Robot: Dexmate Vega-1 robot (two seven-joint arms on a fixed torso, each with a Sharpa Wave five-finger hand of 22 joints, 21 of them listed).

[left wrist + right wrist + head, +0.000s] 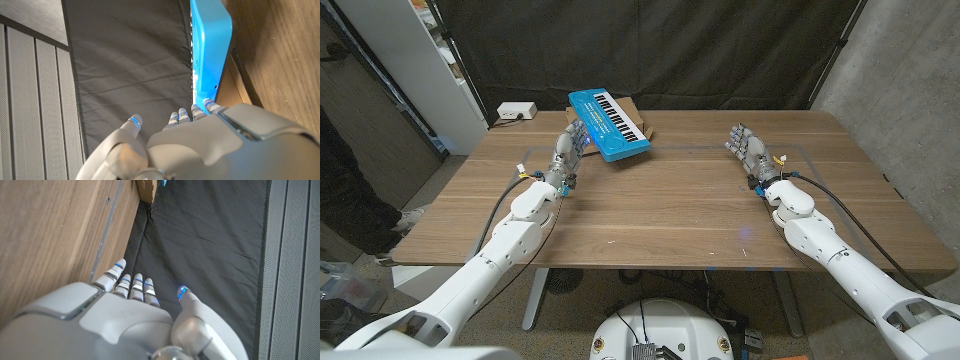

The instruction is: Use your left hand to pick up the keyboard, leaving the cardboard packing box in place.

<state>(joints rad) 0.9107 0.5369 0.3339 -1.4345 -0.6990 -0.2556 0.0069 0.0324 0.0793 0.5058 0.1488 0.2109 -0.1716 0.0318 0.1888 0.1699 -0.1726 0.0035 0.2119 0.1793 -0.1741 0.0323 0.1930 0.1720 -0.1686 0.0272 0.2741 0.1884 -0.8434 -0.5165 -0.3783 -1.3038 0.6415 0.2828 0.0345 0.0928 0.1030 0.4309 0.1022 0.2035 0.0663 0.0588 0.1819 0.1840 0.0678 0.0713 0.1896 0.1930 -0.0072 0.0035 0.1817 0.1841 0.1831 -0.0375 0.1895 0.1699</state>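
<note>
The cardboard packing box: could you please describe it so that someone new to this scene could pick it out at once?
Look to the far edge of the wooden table, left of centre, near the left hand. The cardboard packing box lies there under the keyboard. It is the plain brown thing peeking out beneath the bright blue toy with black and white keys.

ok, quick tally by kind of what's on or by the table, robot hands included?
Blue toy keyboard with white keys: 1
Brown cardboard packing box: 1
Robot hands: 2, left hand by the keyboard, right hand apart, holding nothing
White power strip on the table: 1
Total: 5
</note>
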